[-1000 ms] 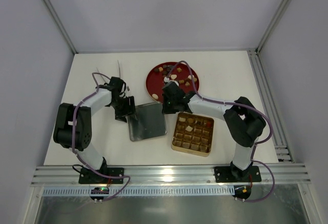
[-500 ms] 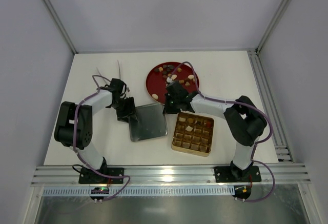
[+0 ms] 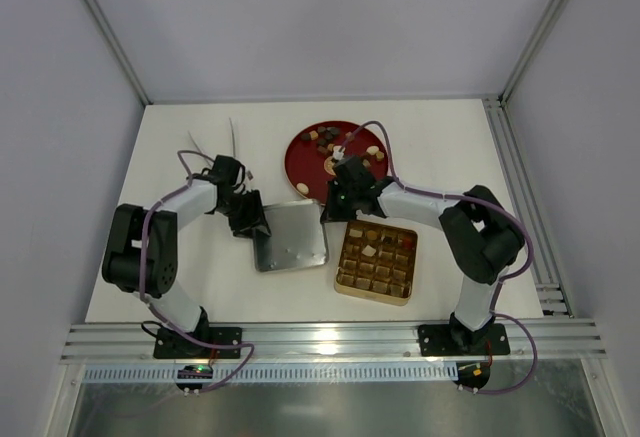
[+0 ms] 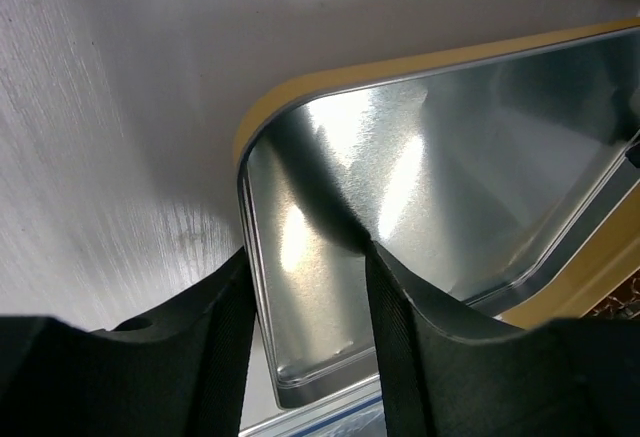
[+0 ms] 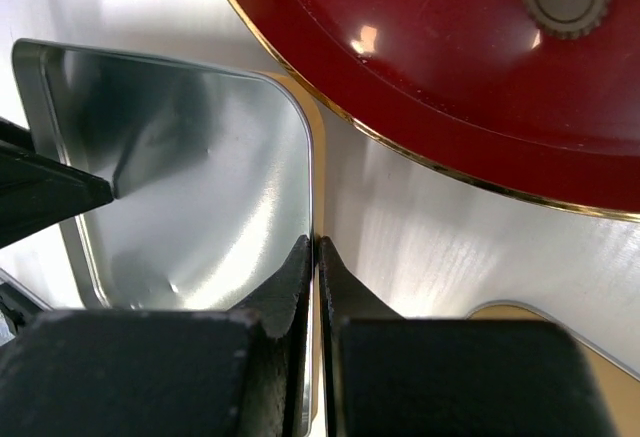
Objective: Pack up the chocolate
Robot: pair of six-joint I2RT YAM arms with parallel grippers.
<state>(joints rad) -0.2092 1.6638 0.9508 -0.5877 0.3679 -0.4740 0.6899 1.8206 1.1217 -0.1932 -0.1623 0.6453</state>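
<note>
Tin: the square gold tin [image 3: 346, 279] with a grid of cells lies flat on the white table [image 3: 180, 277], nearest the arm bases and in front of the right arm.
Chocolate, packed: a few pieces of chocolate [image 3: 369, 251], one cream and some brown, sit in cells toward the far side of the tin.
Lid: a shallow lid [image 3: 290, 242], silver inside with a gold outer edge, lies open side up just left of the tin.
Left gripper: the left gripper [image 4: 305, 257] is at the left edge of the lid. Its fingers [image 4: 225, 327] are spread apart, one on each side of the raised rim, with a clear gap between them.
Right gripper: the right gripper [image 5: 316, 247] is at the lid's right edge, between tin and plate. Its fingers are pressed nearly together with the thin rim pinched between them.
Plate: the round red plate [image 3: 300, 162] with a gold edge lies just beyond the lid and the tin.
Chocolate, unpacked: more dark, caramel and cream pieces are scattered loose over the far half of the plate.
</note>
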